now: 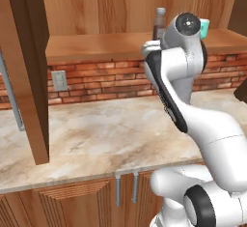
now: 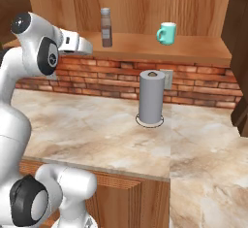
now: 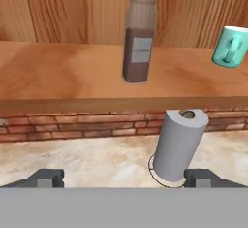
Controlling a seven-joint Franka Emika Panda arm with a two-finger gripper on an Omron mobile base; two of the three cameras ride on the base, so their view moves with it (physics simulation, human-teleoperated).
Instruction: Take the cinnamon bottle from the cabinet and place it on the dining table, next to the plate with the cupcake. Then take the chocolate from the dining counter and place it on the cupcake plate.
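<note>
The cinnamon bottle (image 3: pixel 139 38), a tall clear bottle with brown powder, a grey cap and a pale label, stands upright on the wooden cabinet shelf (image 3: pixel 58 72). It also shows behind my arm (image 1: pixel 159 23) and left of the mug (image 2: pixel 106 27). My gripper (image 3: pixel 124 177) is open, its fingertips (image 3: pixel 48 176) wide apart with nothing between them. It is level with the shelf edge, short of the bottle and apart from it. The plate with the cupcake, the chocolate and the dining table are out of view.
A teal mug (image 3: pixel 230 46) sits on the same shelf right of the bottle. A grey paper towel roll (image 3: pixel 179 144) stands on the marble counter (image 1: pixel 106 134) below. The open cabinet door (image 1: pixel 26 71) hangs at the left, over a brick backsplash (image 2: pixel 111 84).
</note>
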